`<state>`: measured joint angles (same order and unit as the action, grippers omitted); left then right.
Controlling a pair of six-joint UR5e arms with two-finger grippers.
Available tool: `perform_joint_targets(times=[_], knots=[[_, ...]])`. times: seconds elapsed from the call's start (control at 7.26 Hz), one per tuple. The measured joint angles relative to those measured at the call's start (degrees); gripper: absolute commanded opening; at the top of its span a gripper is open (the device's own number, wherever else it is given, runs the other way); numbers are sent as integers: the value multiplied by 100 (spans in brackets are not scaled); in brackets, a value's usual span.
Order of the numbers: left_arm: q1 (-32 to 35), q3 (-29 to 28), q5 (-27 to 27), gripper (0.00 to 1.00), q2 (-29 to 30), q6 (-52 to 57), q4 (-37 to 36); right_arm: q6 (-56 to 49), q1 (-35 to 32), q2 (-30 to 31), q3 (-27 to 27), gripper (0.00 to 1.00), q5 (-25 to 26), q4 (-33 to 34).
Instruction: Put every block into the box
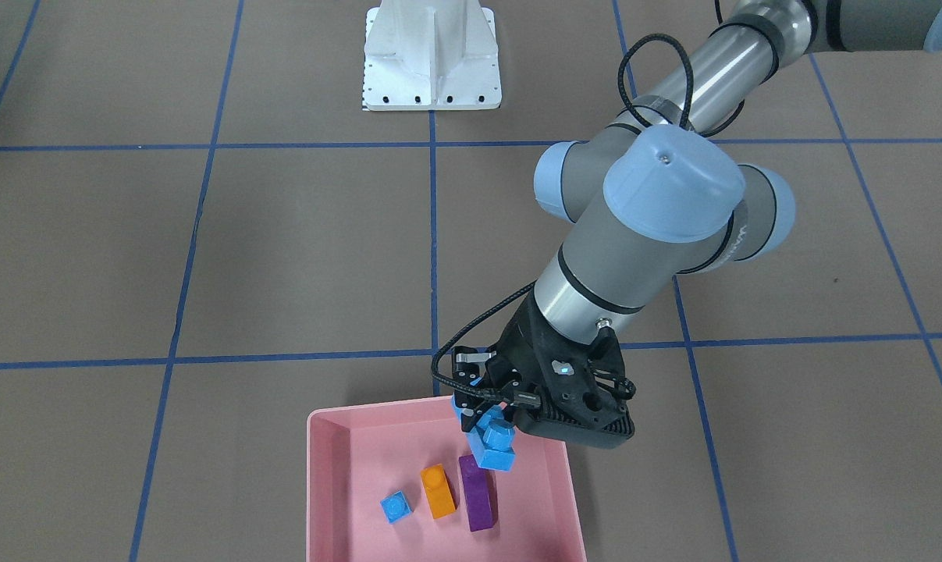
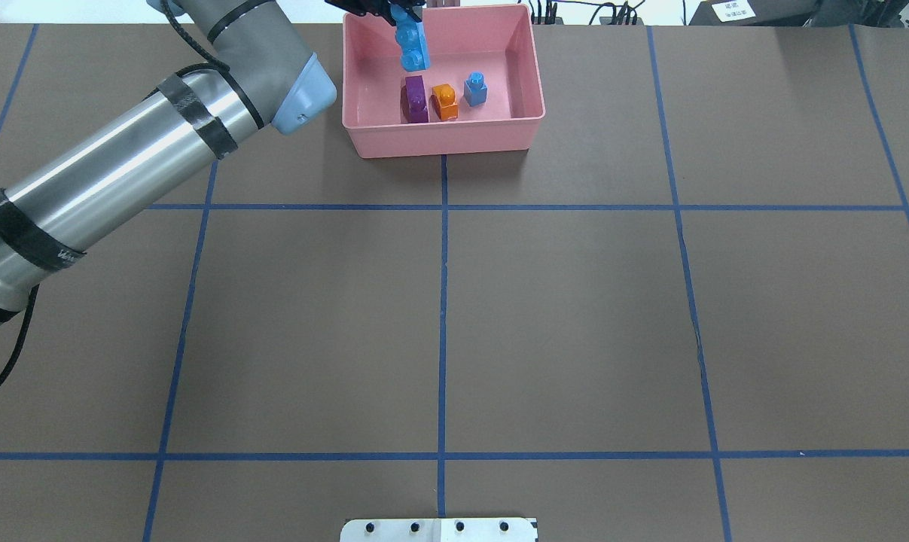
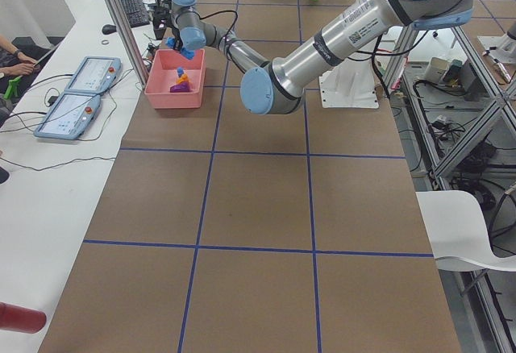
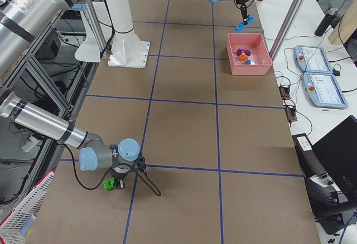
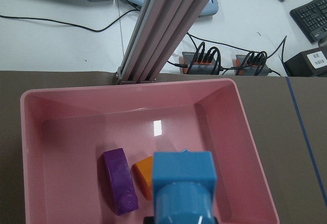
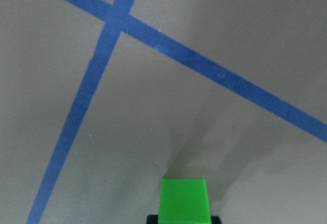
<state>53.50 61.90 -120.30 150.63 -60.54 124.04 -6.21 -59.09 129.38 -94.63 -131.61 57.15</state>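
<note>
- Your left gripper [image 1: 482, 410] is clenched on the middle of the long blue brick [image 1: 495, 449]. The brick hangs at a tilt above the pink box [image 1: 326, 484], clear of the floor.
- In the overhead view the box sits at the table's 12 o'clock edge, and the brick hangs over the box's 11 o'clock part.
- The purple brick [image 1: 477, 493] lies just at 6 o'clock from the held brick, with the orange brick [image 1: 439, 492] and the small blue cube [image 1: 396, 507] beside it.
- Shift toward 3 o'clock, where the floor looks bare, so the brick doesn't topple onto the purple one.
- Lower it near the floor before you release; a drop from this height would probably bounce it.
- The green brick [image 4: 110, 184] is well apart from the box, at the right gripper [image 4: 115, 185]. Its fingers grasp it.
</note>
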Motion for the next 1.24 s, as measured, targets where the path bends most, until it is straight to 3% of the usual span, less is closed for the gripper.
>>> perform_joint_targets(times=[0.41,0.69,0.83,0.96,1.24], knots=[[-101,-128,189,0,64,-22,10,-11,-117,743,-781,0,6,-3],[-229,-677,654,0,377,-29,71,-66,-612,793,-908,0,35,-4],[-255,-865,774,43,451,-43,162,-189,-1042,716,-932,0,49,-5],[-275,-971,920,99,480,-130,227,-299,-1450,539,-951,0,40,14],[-318,-935,1159,100,490,-368,244,-364,-1856,151,-994,0,-12,87]])
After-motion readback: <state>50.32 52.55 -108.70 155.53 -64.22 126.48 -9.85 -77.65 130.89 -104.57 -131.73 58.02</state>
